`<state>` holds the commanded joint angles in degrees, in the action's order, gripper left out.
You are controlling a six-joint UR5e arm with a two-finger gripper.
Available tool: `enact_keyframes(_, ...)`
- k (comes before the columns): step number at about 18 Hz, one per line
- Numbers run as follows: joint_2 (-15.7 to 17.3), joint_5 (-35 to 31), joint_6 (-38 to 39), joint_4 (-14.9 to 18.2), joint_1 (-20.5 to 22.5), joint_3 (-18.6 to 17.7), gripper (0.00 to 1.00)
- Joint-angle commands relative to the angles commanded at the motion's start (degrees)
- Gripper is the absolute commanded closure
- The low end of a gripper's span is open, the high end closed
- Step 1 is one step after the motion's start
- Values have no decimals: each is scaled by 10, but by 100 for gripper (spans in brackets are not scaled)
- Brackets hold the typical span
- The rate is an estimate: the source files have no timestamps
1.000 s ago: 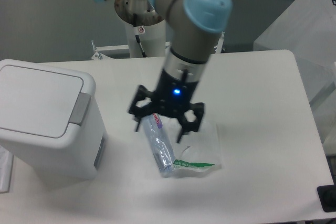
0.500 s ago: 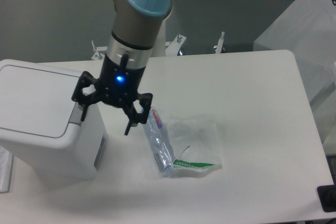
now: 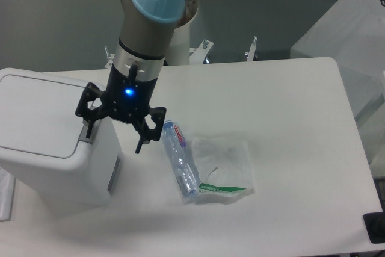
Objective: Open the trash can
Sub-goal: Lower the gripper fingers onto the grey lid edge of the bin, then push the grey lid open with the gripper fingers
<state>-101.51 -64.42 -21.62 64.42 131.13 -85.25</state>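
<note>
The trash can (image 3: 48, 142) is a boxy white bin at the left of the table, its flat lid (image 3: 39, 114) lying closed. A grey push tab (image 3: 90, 132) shows at the lid's right rim, partly hidden behind my gripper. My gripper (image 3: 114, 138) hangs over the can's right edge with its fingers spread open and nothing between them. The left fingertip (image 3: 89, 132) is over the tab, and the right one (image 3: 139, 147) hangs beside the can's right wall. Whether a fingertip touches the tab cannot be told.
A crushed clear plastic bottle (image 3: 180, 161) lies on the white table (image 3: 289, 124) just right of my gripper, beside a clear plastic bag (image 3: 225, 170) with a green strip. White equipment stands off the table at the right (image 3: 355, 34).
My gripper swung left from above the bottle to the trash can's right rim, moving only slightly further left in the last half second. The lid stays closed and the gripper stays open.
</note>
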Motion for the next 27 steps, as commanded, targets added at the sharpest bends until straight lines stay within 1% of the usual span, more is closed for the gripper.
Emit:
enact_keyframes(5,2,-8,-1,2,0,-4,0)
enact_keyframes(13,23,-9,-8,1,1,-24,0)
enact_keyframes(27,18,-12,-4,-1,-1,-25,0)
